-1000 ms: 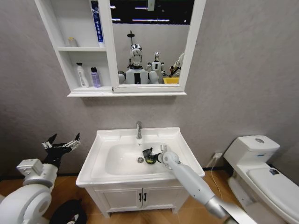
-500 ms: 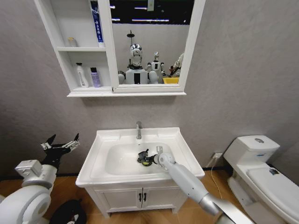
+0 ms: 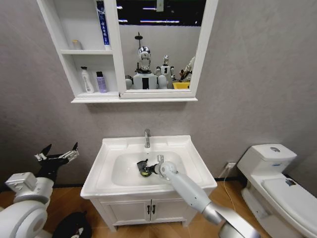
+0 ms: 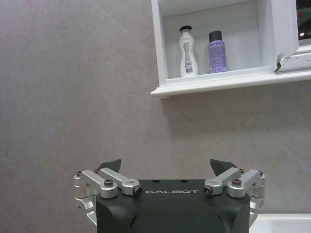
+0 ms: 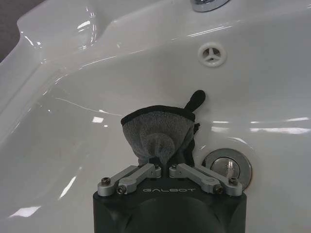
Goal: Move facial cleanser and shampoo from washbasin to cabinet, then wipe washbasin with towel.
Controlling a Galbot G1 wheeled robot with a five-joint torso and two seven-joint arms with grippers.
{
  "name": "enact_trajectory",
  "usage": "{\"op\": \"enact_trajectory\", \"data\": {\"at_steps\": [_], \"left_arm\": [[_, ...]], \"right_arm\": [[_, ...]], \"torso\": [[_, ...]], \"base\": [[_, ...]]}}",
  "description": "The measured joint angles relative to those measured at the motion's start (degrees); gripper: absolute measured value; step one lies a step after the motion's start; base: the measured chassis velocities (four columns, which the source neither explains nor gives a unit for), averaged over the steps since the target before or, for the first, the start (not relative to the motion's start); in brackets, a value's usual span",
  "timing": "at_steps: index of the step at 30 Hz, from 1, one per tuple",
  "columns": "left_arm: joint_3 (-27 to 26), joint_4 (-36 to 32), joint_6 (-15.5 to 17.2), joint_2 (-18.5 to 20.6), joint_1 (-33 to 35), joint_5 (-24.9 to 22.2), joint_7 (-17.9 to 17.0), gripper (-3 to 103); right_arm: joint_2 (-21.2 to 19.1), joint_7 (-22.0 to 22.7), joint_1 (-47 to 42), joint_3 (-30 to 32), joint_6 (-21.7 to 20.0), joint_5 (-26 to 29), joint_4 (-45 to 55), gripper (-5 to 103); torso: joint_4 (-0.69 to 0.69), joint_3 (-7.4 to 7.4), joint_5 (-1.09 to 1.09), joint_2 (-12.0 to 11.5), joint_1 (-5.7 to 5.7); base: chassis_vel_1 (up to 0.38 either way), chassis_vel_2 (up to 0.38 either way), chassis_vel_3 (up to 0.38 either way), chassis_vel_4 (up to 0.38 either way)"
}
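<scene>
My right gripper point(image 3: 144, 168) is down in the bowl of the white washbasin point(image 3: 114, 145), just left of the drain, shut on the dark grey towel point(image 5: 158, 132). The towel hangs bunched from the right gripper point(image 5: 165, 168) against the bowl, beside the chrome-coloured drain point(image 5: 227, 166). Two bottles, one white point(image 3: 87, 80) and one purple point(image 3: 101, 82), stand on the lower open shelf of the cabinet point(image 3: 74, 51); which is the facial cleanser and which the shampoo I cannot tell. The left gripper point(image 3: 57, 155) hangs open and empty left of the washbasin, facing the white bottle point(image 4: 187, 58) and the purple bottle point(image 4: 216, 51).
A chrome tap point(image 3: 147, 138) stands at the back of the basin. The white toilet point(image 3: 275, 183) is at the right. Below the basin is a two-door vanity point(image 3: 148, 210). A blue tube point(image 3: 101, 22) and a small jar point(image 3: 76, 44) sit on the cabinet's upper shelves.
The right gripper has slid the towel leftwards across the bowl, from right of the drain to its left. The left arm has drifted a little left, still open.
</scene>
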Motion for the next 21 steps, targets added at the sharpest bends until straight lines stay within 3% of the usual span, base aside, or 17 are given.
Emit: {"op": "enact_trajectory", "data": {"at_steps": [7, 21], "left_arm": [[-0.28, -0.40, -0.05, -0.08, 0.47, 0.01, 0.04, 100], [0.00, -0.97, -0.20, 0.21, 0.48, -0.07, 0.10, 100]], "right_arm": [[0.52, 0.67, -0.48, 0.12, -0.04, -0.08, -1.15, 3], [-2.72, 5.92, -4.00, 2.97, -1.93, 2.10, 3.06, 3]], "torso": [[0.00, 0.00, 0.00, 0.00, 0.00], [-0.01, 0.00, 0.02, 0.01, 0.00]], "base": [[0.000, 0.000, 0.000, 0.000], [0.000, 0.000, 0.000, 0.000]]}}
